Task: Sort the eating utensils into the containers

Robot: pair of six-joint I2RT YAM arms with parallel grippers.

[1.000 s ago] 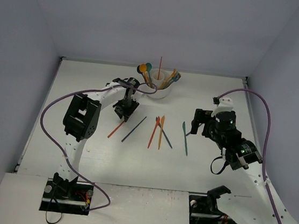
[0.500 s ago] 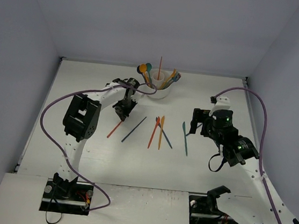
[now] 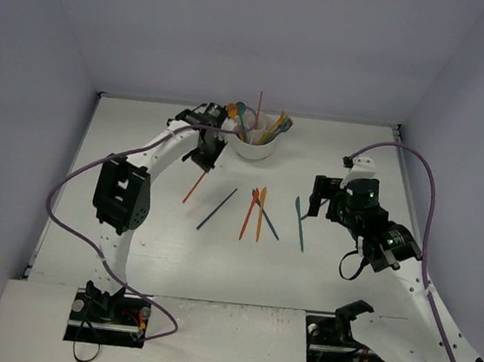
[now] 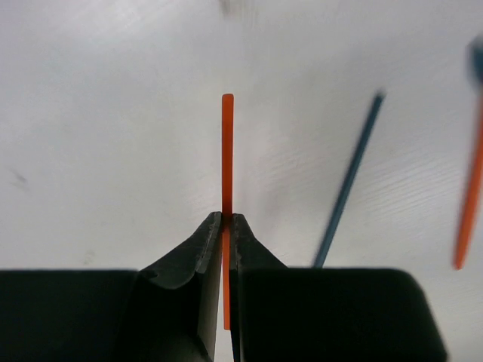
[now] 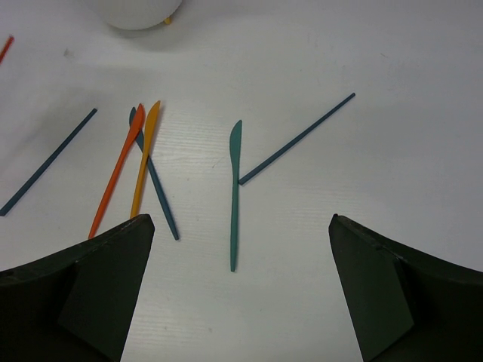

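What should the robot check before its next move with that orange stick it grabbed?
1. Left claw shut on the red-orange utensil: ok.
2. Utensil lifted clear of the table: cannot tell.
3. Spoon, fork or knife? None of these, just a plain stick: ok.
4. White cup upright, close to the left claw: ok.
5. Right claw open over the teal knife, out of the way: ok.

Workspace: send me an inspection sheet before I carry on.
Surface: white table, no spills seen.
Job's things: cup holds several utensils; six more lie loose, including a teal knife.
Clutter: nothing seen.
Grippers: left gripper, jaws shut on a red-orange utensil; right gripper, jaws open near the teal knife.
Cables: purple cable loops along each arm.
Surroundings: plain walls on three sides.
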